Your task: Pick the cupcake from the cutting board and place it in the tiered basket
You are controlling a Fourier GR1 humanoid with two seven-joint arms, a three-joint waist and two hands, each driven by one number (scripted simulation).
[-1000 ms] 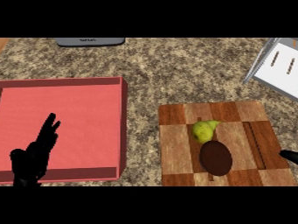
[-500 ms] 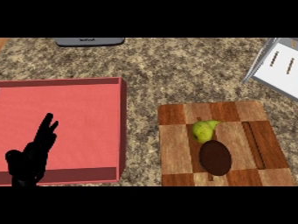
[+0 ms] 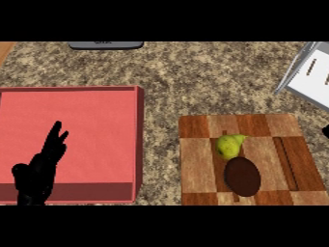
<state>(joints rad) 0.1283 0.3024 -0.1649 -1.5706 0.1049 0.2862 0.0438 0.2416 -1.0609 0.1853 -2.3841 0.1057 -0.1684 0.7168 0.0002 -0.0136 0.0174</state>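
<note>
Cupcake, dark brown oval, lies on cutting board; left hand fingers apart.

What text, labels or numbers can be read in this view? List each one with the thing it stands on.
No readable text anywhere.
Grey object at the counter's top edge: a faint dark mark, too blurred to read.
White tiered basket: only short brown marks, no letters.
Cutting board, cupcake, green pear and red tray: no lettering shows.
</note>
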